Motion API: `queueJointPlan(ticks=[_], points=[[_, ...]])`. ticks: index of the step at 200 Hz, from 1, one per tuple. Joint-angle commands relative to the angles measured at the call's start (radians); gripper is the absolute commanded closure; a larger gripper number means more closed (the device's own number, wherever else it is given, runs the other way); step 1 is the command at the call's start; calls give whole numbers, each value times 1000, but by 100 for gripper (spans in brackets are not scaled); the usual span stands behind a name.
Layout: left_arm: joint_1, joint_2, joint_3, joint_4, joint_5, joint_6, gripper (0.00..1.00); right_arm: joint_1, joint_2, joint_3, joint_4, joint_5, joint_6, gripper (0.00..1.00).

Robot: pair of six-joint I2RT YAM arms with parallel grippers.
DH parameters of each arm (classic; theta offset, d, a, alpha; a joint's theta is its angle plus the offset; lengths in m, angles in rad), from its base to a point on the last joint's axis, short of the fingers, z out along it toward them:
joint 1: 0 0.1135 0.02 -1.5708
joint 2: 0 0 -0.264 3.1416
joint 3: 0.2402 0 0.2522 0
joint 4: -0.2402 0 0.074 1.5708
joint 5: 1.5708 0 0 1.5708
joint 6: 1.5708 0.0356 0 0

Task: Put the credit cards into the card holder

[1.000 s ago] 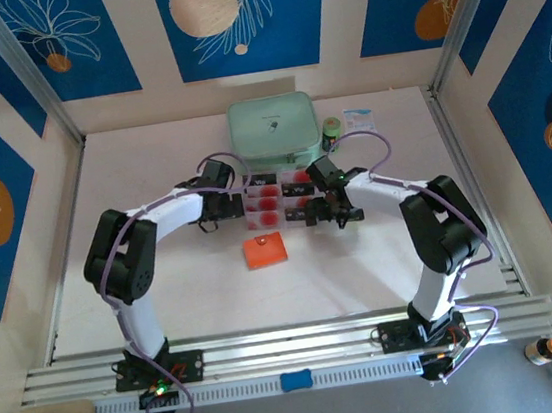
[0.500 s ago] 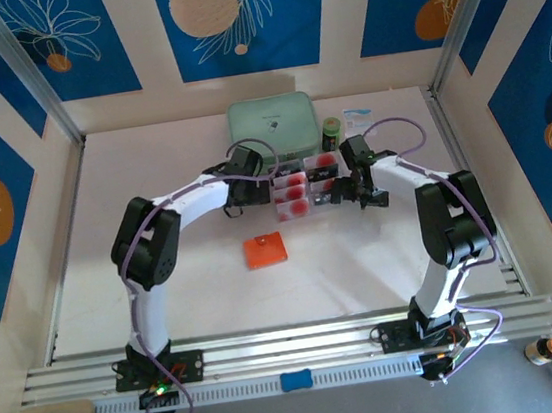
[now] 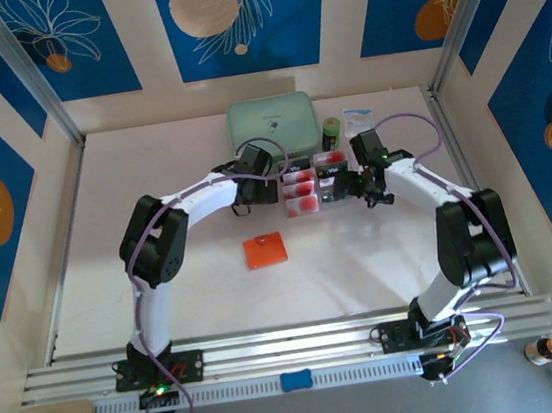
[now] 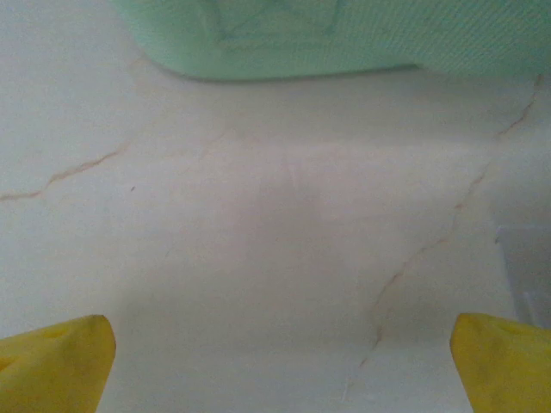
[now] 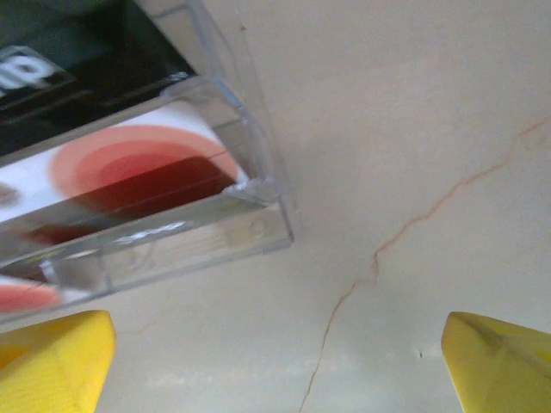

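Observation:
The credit cards (image 3: 300,187), pale with black bands and red circles, lie in a clear plastic tray (image 3: 327,196) in front of the mint-green case. The orange-red card holder (image 3: 264,250) lies shut on the table, nearer to me than the tray. My left gripper (image 3: 262,175) hovers at the tray's left end, open over bare table (image 4: 280,370). At the tray's right end is my right gripper (image 3: 353,185), also open with nothing between its fingers (image 5: 275,361). In the right wrist view, a corner of the tray (image 5: 258,228) with a card (image 5: 129,172) sits at the upper left.
The mint-green case (image 3: 274,129) stands behind the tray and fills the top of the left wrist view (image 4: 284,34). A small green bottle (image 3: 332,134) and a white packet (image 3: 356,116) sit at the back right. An aluminium rail (image 3: 293,345) runs along the near edge.
The tray of cards has shifted away and to the right, and both grippers have moved with it at its two ends. The card holder has stayed put.

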Motion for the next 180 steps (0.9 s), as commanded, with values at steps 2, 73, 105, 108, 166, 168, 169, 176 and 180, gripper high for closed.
queueJointPlan(ticks=[2, 73, 105, 108, 166, 168, 169, 176, 180], points=[[2, -85, -32, -24, -39, 0, 0, -3, -86, -32, -42, -47, 1, 3], [52, -321, -193, -17, -44, 1, 0, 20, -301, -85, -45, -308, 33, 10], [62, -499, -368, 0, 8, -27, 0, 154, -326, -192, 61, -408, 132, 22], [62, -518, -386, 1, 13, -32, 0, 171, -325, -203, 75, -410, 145, 23], [72, -822, -704, 58, 148, -199, 0, 420, -173, -299, 319, -372, 341, 41], [71, -828, -711, 58, 151, -203, 0, 425, -167, -297, 324, -369, 345, 42], [72, -832, -715, 59, 151, -205, 0, 427, -163, -296, 326, -368, 345, 42], [71, -853, -736, 61, 160, -222, 0, 440, -139, -292, 339, -362, 359, 43], [71, -864, -746, 63, 165, -229, 0, 446, -128, -289, 347, -358, 364, 43]])
